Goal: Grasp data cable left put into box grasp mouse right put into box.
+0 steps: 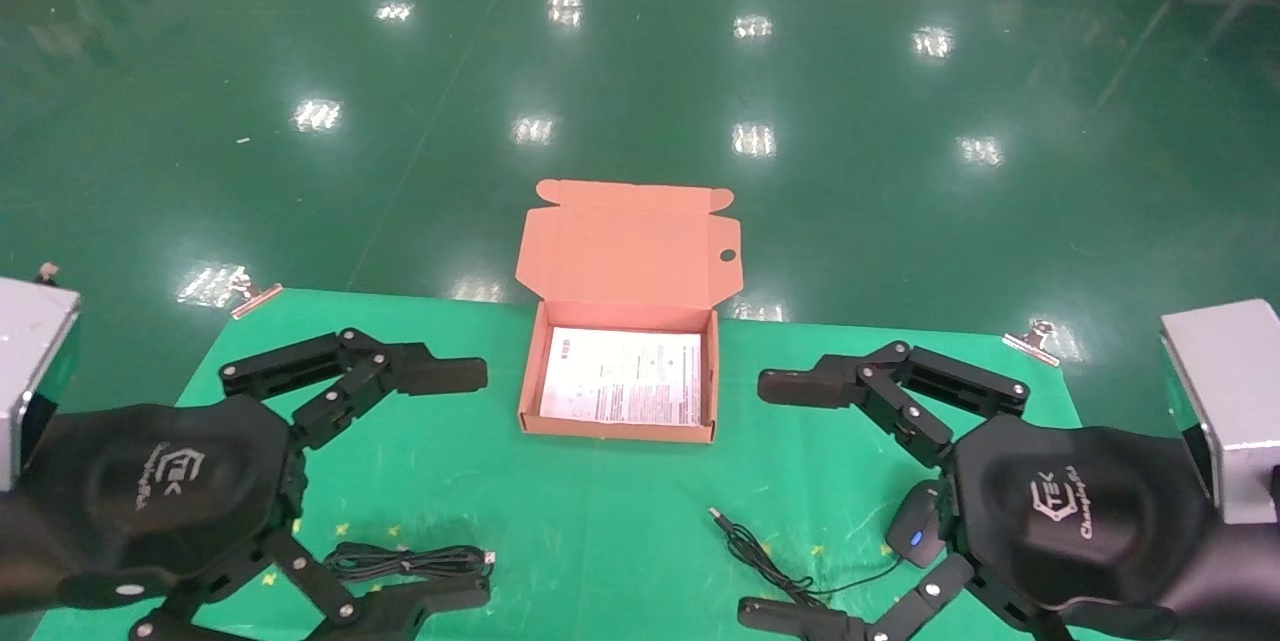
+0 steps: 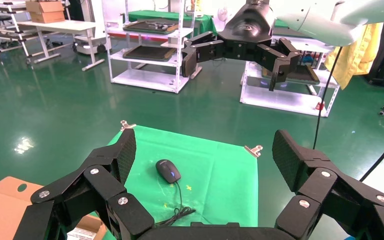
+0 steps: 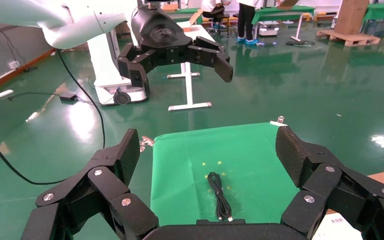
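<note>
Close in, the left hand (image 1: 475, 481) hangs wide open over the cable (image 1: 408, 561), a black bundle lying sideways on the green worktop (image 1: 600, 501). The right hand (image 1: 765, 501) is wide open above the black mouse (image 1: 916, 531). Farther back sits the open orange box (image 1: 622, 376).

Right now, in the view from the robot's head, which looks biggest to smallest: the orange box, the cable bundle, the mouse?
1. The box, by far.
2. The data cable, a long flat bundle.
3. The mouse, though the right gripper hides part of it, so second and third are unsure.
</note>
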